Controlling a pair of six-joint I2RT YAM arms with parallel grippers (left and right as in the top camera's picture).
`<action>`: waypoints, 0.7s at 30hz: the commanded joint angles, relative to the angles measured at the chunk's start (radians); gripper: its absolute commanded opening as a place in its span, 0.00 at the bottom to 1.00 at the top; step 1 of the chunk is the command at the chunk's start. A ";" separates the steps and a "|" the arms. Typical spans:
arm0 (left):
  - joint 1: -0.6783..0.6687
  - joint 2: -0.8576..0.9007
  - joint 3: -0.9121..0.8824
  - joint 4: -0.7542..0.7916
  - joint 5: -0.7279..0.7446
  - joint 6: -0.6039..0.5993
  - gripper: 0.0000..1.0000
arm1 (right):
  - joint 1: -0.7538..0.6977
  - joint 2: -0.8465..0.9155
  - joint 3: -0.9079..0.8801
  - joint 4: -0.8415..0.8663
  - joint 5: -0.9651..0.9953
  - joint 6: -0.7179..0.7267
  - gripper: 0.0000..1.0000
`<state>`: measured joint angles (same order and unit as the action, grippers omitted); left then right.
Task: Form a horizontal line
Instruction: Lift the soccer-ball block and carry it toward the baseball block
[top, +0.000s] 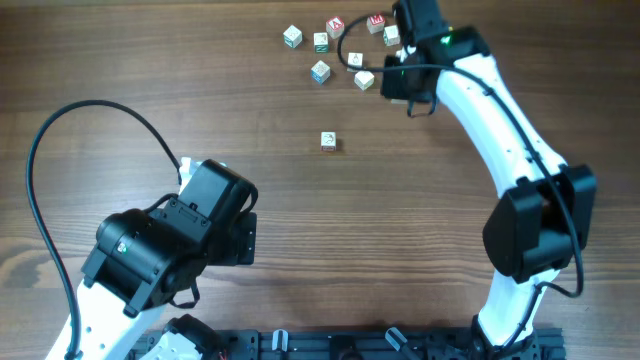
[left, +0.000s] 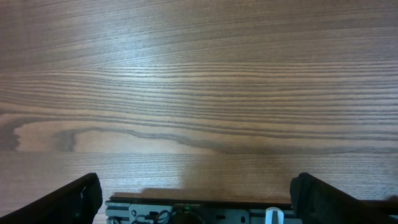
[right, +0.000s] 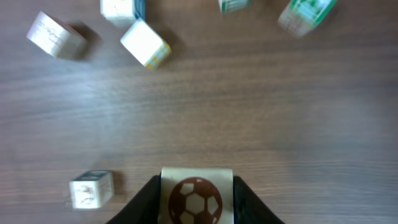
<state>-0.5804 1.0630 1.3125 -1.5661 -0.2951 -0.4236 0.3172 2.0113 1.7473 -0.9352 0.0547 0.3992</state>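
Note:
No row of touching cubes shows; most cubes lie apart. My right gripper (right: 197, 205) is shut on a whitish cube with a brown football picture (right: 197, 194), well above the table. In the overhead view this gripper (top: 405, 82) is at the right edge of a loose cluster of letter cubes at the top: one with red faces (top: 335, 27), another (top: 376, 22), a whitish one (top: 364, 80). A single cube (top: 328, 140) lies alone below the cluster. My left gripper (left: 199, 199) is open and empty, at the lower left in the overhead view (top: 243, 232).
In the right wrist view loose cubes lie ahead: one (right: 91, 188) just left of the fingers, others farther off (right: 145, 45), (right: 57, 35), (right: 306, 12). The left wrist view shows the base rail (left: 205, 208) at the table's front edge.

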 joint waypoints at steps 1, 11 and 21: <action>0.004 0.000 -0.005 0.002 -0.016 0.001 1.00 | 0.000 0.023 -0.141 0.122 -0.100 0.027 0.28; 0.004 0.000 -0.005 0.002 -0.016 0.001 1.00 | 0.047 0.027 -0.335 0.378 -0.195 0.030 0.28; 0.004 0.000 -0.005 0.002 -0.016 0.001 1.00 | 0.179 0.027 -0.342 0.418 0.016 0.114 0.29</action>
<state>-0.5804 1.0630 1.3125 -1.5669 -0.2951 -0.4236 0.4694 2.0293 1.4120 -0.5217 -0.0631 0.4484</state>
